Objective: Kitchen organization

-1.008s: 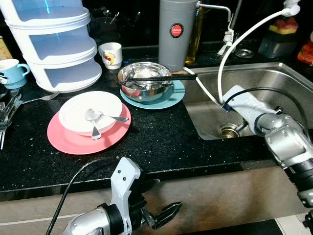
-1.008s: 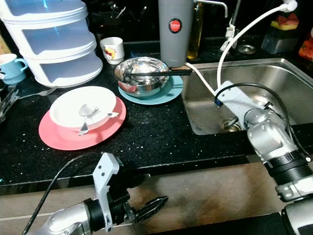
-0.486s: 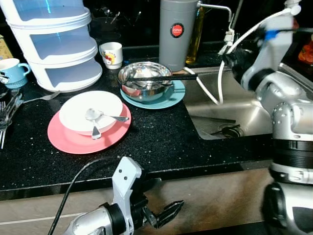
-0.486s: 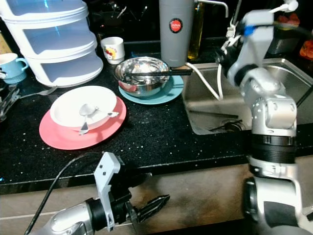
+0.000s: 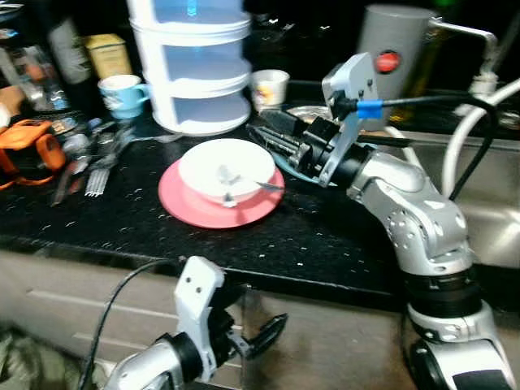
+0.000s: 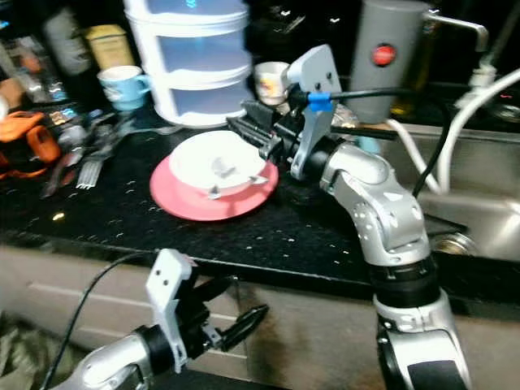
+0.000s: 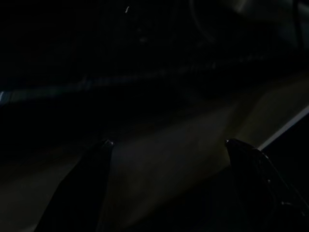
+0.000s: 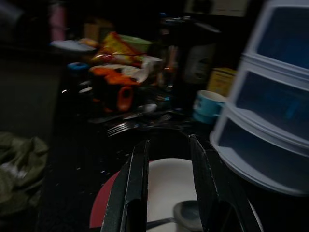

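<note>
A white bowl (image 5: 223, 162) with two spoons (image 5: 227, 175) in it sits on a pink plate (image 5: 195, 207) on the black counter (image 5: 325, 236). My right gripper (image 5: 262, 136) hovers just right of the bowl's far rim, open, with nothing between its fingers. Through the right wrist view the fingers (image 8: 137, 179) frame the bowl (image 8: 169, 186) and a spoon (image 8: 186, 212). My left gripper (image 5: 272, 327) hangs below the counter edge in front of the cabinet, open and empty; the left wrist view is nearly dark around its fingers (image 7: 96, 159).
A white three-tier container (image 5: 199, 69) stands behind the bowl, flanked by a blue cup (image 5: 122, 88) and a white mug (image 5: 268, 85). Forks (image 5: 97, 158) and an orange object (image 5: 28, 150) lie at the left. A grey canister (image 5: 394, 61), white hose (image 5: 475, 122) and sink (image 5: 487, 211) are right.
The view has turned left. My right arm has swung out of the sink area and across the counter to the white bowl. The left arm stays low by the cabinet.
</note>
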Controlling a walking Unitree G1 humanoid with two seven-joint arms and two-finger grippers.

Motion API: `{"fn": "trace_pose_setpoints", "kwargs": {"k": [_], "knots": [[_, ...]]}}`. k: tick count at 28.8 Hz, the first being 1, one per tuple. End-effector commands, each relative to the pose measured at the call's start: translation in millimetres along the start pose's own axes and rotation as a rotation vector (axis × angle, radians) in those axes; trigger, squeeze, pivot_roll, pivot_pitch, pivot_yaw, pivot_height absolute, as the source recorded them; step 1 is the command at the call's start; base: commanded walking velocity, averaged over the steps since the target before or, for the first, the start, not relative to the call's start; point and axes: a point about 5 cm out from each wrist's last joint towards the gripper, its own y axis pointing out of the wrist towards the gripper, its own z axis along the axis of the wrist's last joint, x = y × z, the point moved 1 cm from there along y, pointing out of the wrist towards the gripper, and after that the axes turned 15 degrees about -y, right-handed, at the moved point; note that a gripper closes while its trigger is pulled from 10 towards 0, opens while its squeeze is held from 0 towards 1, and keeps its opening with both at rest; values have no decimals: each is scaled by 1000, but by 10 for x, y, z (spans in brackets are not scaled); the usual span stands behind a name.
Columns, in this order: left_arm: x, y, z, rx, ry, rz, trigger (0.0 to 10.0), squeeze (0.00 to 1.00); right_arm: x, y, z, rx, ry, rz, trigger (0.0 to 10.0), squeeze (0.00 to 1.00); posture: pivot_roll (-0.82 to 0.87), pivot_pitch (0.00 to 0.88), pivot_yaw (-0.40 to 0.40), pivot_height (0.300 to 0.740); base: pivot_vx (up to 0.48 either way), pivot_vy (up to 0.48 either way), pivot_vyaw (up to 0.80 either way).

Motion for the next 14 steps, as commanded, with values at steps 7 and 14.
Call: {"fn": "trace_pose_setpoints", "kwargs": {"k": [7,14], "knots": [[43,-66,-36,-52,49,-14,10000,0,49,-37,6,6,-35,-7,10000,0,211,0,-3,740,0,0,212],[12,-110,-112,-58,82,23,10000,0,122,-226,-27,-74,-175,111,10000,0,228,0,-7,740,0,0,0]]}}
